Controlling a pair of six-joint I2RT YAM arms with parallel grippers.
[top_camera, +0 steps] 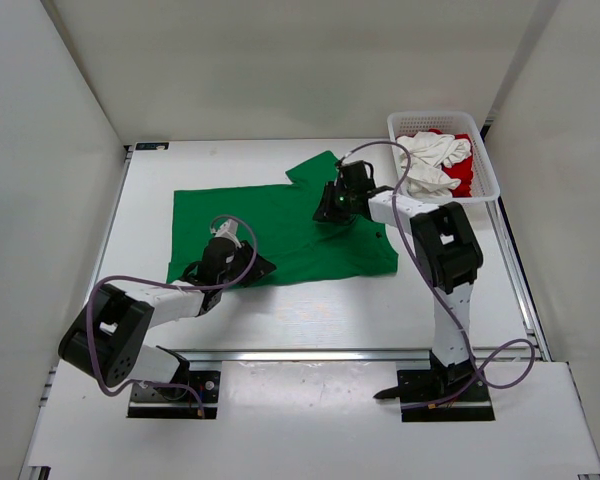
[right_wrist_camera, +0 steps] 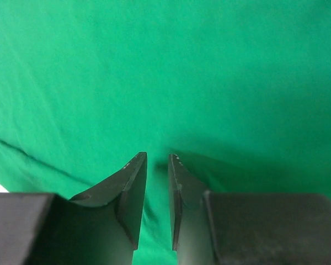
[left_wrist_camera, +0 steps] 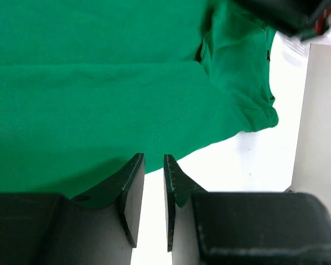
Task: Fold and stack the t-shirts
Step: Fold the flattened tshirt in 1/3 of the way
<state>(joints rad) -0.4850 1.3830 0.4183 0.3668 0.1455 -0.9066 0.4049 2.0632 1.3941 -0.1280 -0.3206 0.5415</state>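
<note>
A white table (top_camera: 310,320) is seen from above, closed in by plain white walls: a back wall (top_camera: 300,60), a left wall (top_camera: 40,150) and a right wall (top_camera: 570,140). A metal rail (top_camera: 310,355) is fixed along the table's near edge, with a white board (top_camera: 300,430) laid in front of it. The scene is lit evenly, and only soft shadows are cast on the table.

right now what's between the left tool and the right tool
Only the green t-shirt. In the top view its flat cloth fills the whole stretch from the left tool to the right tool, with nothing else lying on it there.
</note>
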